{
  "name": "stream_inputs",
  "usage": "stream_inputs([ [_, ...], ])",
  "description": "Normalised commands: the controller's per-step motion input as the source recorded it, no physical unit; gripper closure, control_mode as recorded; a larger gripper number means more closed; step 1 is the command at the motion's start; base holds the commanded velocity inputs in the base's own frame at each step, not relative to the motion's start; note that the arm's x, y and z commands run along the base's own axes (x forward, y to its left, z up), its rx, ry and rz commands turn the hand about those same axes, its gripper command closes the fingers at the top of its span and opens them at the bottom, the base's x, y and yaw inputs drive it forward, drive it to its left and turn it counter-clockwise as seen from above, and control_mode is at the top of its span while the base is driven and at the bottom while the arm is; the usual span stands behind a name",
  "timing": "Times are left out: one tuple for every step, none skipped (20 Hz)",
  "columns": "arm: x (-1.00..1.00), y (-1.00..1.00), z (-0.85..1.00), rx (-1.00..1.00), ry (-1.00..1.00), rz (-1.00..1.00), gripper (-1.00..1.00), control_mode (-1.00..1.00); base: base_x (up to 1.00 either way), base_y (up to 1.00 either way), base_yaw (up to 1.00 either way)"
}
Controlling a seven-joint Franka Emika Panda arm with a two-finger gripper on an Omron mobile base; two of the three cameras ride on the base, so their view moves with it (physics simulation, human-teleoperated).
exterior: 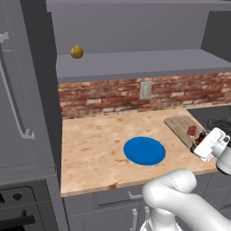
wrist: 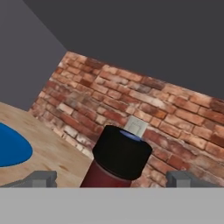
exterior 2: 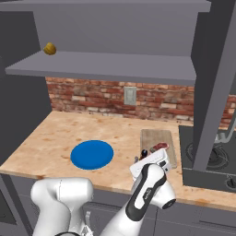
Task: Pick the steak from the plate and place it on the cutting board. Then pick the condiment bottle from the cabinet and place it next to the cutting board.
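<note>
fingers (wrist: 43,178) are open around the condiment bottle (wrist: 117,158), with a gap on both sides under its black cap, just beside the cutting board (exterior: 180,125), where the steak (exterior: 192,131) is laid.

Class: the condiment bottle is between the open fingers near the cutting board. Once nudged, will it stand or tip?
The condiment bottle looks slim and tall, so it probably tips easily. Its round black cap suggests it would roll if toppled. It appears rigid, unlikely to flex in the gripper.
</note>
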Motion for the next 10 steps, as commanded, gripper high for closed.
stream_inputs([
  [0.0,0.02,-0.01,0.0,0.01,0.0,-1.0,-1.0,0.0,0.0,0.0],
  [0.0,0.02,-0.01,0.0,0.01,0.0,-1.0,-1.0,0.0,0.0,0.0],
  [0.0,0.02,0.0,0.0,0.01,0.0,-1.0,-1.0,0.0,0.0,0.0],
  [0.0,0.02,0.0,0.0,0.01,0.0,-1.0,-1.0,0.0,0.0,0.0],
  [0.0,0.02,0.0,0.0,0.01,0.0,-1.0,-1.0,0.0,0.0,0.0],
  [0.0,0.02,0.0,0.0,0.01,0.0,-1.0,-1.0,0.0,0.0,0.0],
  [0.0,0.02,0.0,0.0,0.01,0.0,-1.0,-1.0,0.0,0.0,0.0],
  [0.0,0.02,0.0,0.0,0.01,0.0,-1.0,-1.0,0.0,0.0,0.0],
  [0.0,0.01,0.0,0.0,0.03,0.0,-1.0,-1.0,0.0,0.0,0.0],
  [0.0,0.0,0.0,0.0,0.05,0.0,-1.0,-1.0,0.0,0.0,0.0],
])
